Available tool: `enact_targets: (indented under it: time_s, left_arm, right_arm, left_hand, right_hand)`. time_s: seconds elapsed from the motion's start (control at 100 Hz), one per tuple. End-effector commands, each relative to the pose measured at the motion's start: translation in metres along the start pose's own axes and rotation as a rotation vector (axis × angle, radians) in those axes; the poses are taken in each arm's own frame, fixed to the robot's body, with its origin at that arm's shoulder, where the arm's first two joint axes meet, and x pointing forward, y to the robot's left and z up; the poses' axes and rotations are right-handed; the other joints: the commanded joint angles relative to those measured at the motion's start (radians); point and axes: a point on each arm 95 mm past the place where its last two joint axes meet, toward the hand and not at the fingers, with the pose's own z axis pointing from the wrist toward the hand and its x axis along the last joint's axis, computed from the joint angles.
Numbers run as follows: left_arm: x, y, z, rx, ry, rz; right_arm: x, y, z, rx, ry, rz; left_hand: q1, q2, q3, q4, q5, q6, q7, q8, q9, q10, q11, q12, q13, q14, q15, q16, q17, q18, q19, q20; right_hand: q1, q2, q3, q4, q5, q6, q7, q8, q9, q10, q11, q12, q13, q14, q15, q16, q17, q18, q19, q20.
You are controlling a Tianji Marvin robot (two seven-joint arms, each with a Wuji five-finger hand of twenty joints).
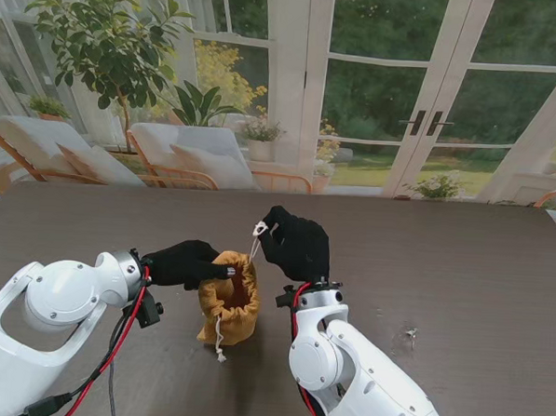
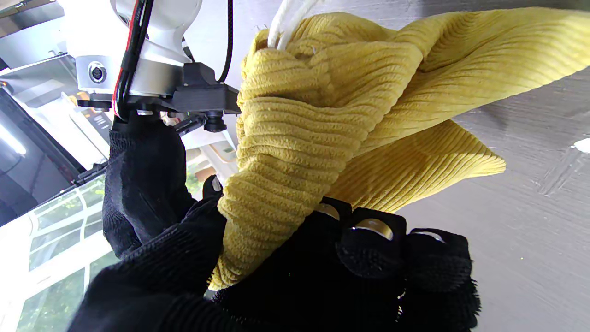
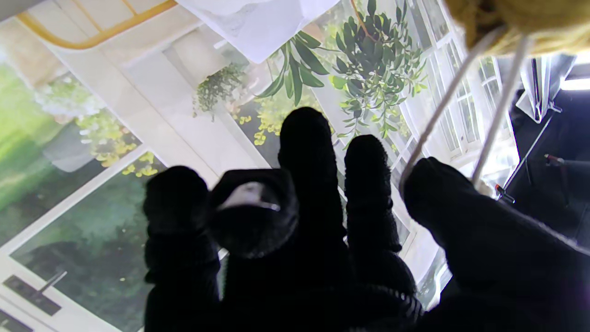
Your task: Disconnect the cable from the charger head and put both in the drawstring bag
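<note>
Left hand (image 1: pixel 187 262) grips bag (image 1: pixel 228 308) rim (right hand (image 1: pixel 297 245) pinches drawstring (image 1: pixel 255 246)).

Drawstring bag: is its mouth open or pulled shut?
Open. In the stand view the drawstring bag shows a dark gap at its top; the left robot hand grips its rim, the right robot hand holds the white cord.

Stand camera looks down from afar; both close wrist cameras share the bag (image 1: pixel 228 299).

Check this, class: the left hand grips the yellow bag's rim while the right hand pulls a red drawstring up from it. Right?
Not quite. The drawstring is white, not red, as the stand view shows. The rest holds: the left hand grips the bag at its rim while the right hand pulls the drawstring up.
</note>
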Motion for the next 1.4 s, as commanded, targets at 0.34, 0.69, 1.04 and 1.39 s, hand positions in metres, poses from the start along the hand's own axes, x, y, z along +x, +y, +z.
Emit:
enact_targets:
  time_s: [0.34, 0.69, 1.04, 1.39]
  left_arm:
    - [0.0007, 0.0027, -0.002, -0.026, -0.002, 0.001]
    - [0.0016, 0.0038, -0.0026, -0.036, -0.006, 0.0]
    - [0.0023, 0.0029, -0.0008, -0.038, -0.004, -0.003]
    - [0.0031, 0.0025, 0.0002, -0.038, -0.004, -0.006]
  right_arm:
    - [0.0046, -0.0023, 0.0023, -0.021, -0.027, -0.023]
    - [0.0069, -0.0052, 0.0005, 0.012, -0.035, -0.001]
    - [0.0035, -0.0045, 0.0022, 0.02, -0.012, -0.047]
    - [-0.0009, -0.0003, 0.0065, 0.04, 0.036, -0.153]
  left_hand:
    - [0.024, 0.033, -0.026, 0.023, 0.0, 0.037, 0.015, 0.001, -0.011, 0.023, -0.001, -0.004, -0.028, 0.037, -0.005, -0.003, -0.026, -0.014, -0.004, 0.02]
    - [0.027, 0.034, -0.031, 0.024, -0.002, 0.038, 0.013, -0.001, -0.012, 0.023, -0.002, -0.005, -0.029, 0.038, -0.007, -0.003, -0.027, -0.012, -0.005, 0.021]
    - [0.03, 0.035, -0.035, 0.025, -0.001, 0.038, 0.006, -0.006, -0.013, 0.028, -0.007, -0.008, -0.029, 0.04, -0.009, -0.003, -0.028, -0.011, -0.006, 0.021]
    - [0.036, 0.035, -0.041, 0.026, -0.001, 0.038, -0.003, -0.012, -0.014, 0.03, -0.009, -0.01, -0.031, 0.048, -0.015, -0.004, -0.028, -0.01, -0.007, 0.022]
  right_hand:
    - [0.123, -0.157, 0.086, -0.021, -0.105, 0.032, -0.082, -0.152, 0.094, -0.02, -0.01, -0.004, 0.02, -0.059, 0.072, 0.03, 0.418, -0.039, 0.075, -0.07]
    - [0.201, -0.117, 0.081, -0.019, -0.009, -0.077, -0.082, -0.179, 0.073, 0.0, 0.03, 0.023, 0.021, -0.076, 0.134, 0.05, 0.416, -0.029, 0.077, -0.078]
    - [0.092, -0.225, 0.237, -0.011, -0.046, 0.174, 0.154, -0.02, 0.143, 0.01, 0.046, 0.009, 0.019, -0.058, 0.132, 0.054, 0.424, -0.033, 0.109, -0.066]
    - [0.09, -0.243, 0.254, 0.018, -0.062, 0.248, 0.218, -0.005, 0.152, 0.031, 0.034, 0.002, 0.02, -0.076, 0.133, 0.064, 0.434, -0.052, 0.141, -0.052]
